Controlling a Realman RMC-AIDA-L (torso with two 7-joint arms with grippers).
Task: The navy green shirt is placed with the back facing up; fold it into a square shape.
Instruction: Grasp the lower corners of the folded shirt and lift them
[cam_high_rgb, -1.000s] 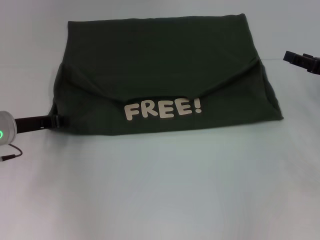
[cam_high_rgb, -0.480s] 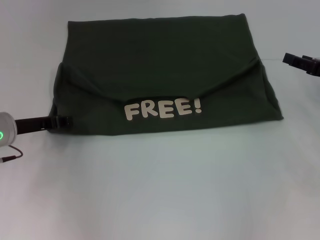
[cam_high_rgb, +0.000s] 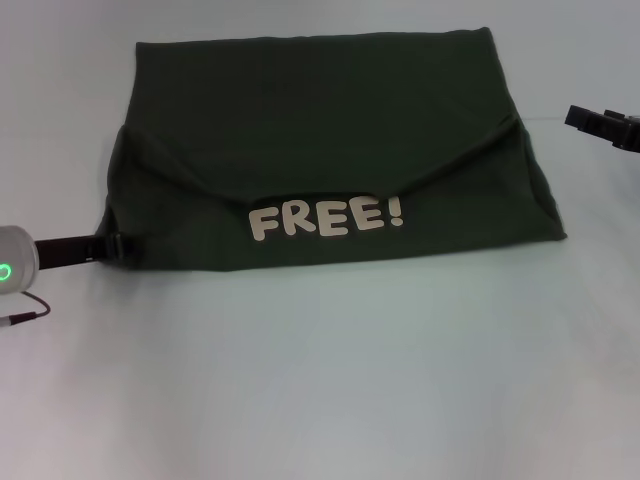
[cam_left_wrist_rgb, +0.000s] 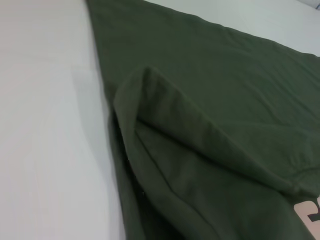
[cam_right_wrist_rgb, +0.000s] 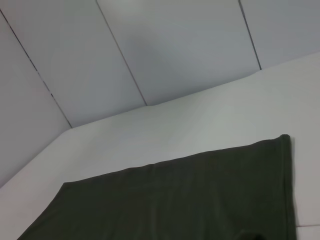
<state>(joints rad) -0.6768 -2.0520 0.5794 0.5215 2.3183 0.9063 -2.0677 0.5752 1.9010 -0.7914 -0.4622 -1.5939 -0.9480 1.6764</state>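
The navy green shirt (cam_high_rgb: 320, 130) lies partly folded on the white table (cam_high_rgb: 320, 380). Its lower part is turned up, showing the cream letters "FREE!" (cam_high_rgb: 327, 217). My left gripper (cam_high_rgb: 112, 245) lies low on the table at the shirt's near left corner, its tip touching the cloth edge. In the left wrist view the shirt (cam_left_wrist_rgb: 210, 100) fills most of the frame, with a layered fold (cam_left_wrist_rgb: 165, 150) close by and none of my fingers showing. My right gripper (cam_high_rgb: 590, 120) hovers just off the shirt's right side, apart from it. The right wrist view shows the shirt's plain far part (cam_right_wrist_rgb: 190, 200).
A thin cable (cam_high_rgb: 25, 312) hangs from my left wrist over the table's near left. Grey wall panels (cam_right_wrist_rgb: 175, 45) stand behind the table's far edge. White tabletop stretches in front of the shirt.
My left gripper has come down slightly and opened a little. The shirt and right gripper stay as they were.
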